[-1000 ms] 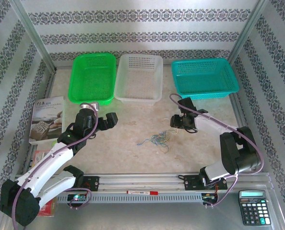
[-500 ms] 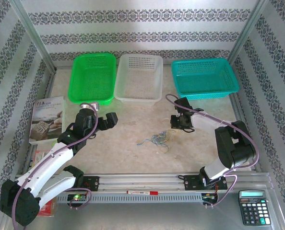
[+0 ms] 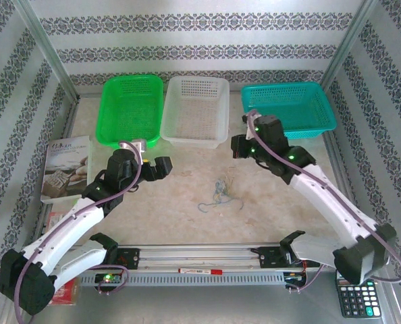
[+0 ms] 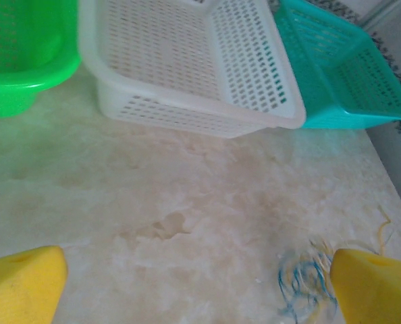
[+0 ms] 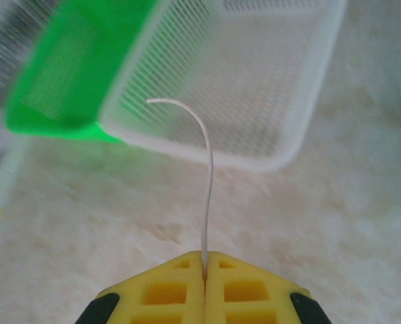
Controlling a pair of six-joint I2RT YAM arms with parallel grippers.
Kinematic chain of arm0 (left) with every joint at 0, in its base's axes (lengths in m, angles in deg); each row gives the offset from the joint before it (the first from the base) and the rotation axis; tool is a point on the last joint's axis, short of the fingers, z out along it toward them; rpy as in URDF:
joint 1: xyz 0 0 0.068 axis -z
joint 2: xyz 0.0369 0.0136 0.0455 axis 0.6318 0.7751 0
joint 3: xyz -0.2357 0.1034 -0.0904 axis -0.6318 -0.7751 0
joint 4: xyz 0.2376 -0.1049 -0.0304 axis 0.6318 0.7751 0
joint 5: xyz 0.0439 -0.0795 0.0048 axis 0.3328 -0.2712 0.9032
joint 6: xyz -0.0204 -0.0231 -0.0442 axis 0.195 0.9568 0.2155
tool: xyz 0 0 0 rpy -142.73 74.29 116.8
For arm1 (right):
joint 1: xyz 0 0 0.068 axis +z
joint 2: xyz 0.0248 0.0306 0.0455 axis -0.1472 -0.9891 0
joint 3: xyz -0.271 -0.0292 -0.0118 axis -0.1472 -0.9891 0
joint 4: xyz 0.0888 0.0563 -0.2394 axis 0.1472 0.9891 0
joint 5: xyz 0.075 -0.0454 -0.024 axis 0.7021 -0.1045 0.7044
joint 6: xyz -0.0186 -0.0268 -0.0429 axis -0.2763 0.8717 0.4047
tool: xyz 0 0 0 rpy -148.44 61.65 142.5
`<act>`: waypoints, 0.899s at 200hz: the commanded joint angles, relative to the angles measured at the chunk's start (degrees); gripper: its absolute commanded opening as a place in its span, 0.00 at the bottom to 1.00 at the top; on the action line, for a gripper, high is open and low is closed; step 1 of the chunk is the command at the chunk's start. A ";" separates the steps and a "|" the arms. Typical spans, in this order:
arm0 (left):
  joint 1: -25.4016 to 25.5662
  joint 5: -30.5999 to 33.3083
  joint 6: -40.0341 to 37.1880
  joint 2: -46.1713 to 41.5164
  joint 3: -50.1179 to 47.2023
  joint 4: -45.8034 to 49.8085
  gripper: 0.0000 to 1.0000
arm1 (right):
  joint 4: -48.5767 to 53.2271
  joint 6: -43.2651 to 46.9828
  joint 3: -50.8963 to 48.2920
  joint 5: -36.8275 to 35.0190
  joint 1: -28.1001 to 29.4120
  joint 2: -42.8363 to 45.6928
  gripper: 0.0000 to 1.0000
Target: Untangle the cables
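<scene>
Jaws of the right gripper (image 5: 205,260) are pressed together on one thin, curved white wire strand (image 5: 209,175); the left gripper (image 4: 197,283) gapes wide, holding nothing.
A wispy tangle of blue, green and yellowish cables (image 3: 219,192) lies on the marbled table (image 3: 187,162) between the arms, just beside one yellow left fingertip (image 4: 372,287).

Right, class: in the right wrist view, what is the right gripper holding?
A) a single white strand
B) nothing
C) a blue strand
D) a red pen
A: the right gripper has its jaws shut together on one thin white strand, which curves up from between them.
</scene>
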 commanded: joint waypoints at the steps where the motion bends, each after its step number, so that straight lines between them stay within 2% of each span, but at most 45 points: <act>1: 2.03 -3.54 -3.38 1.12 1.85 -5.57 1.00 | 1.66 -2.16 2.38 2.06 0.34 0.46 0.00; 55: 8.02 -4.41 -7.49 5.32 1.85 -13.29 1.00 | -0.54 -4.69 5.62 3.47 0.96 1.02 0.00; 111: 12.57 -1.27 -9.21 12.23 4.41 -18.39 1.00 | -2.30 -7.22 11.63 5.15 2.06 2.70 0.00; 143: 13.48 -0.47 -8.27 14.18 4.59 -20.00 1.00 | -2.10 -5.71 17.38 1.89 2.00 2.80 0.00; 180: 13.57 3.02 -6.54 11.55 1.61 -20.75 1.00 | -2.09 -2.94 24.48 -2.84 -0.47 1.16 0.00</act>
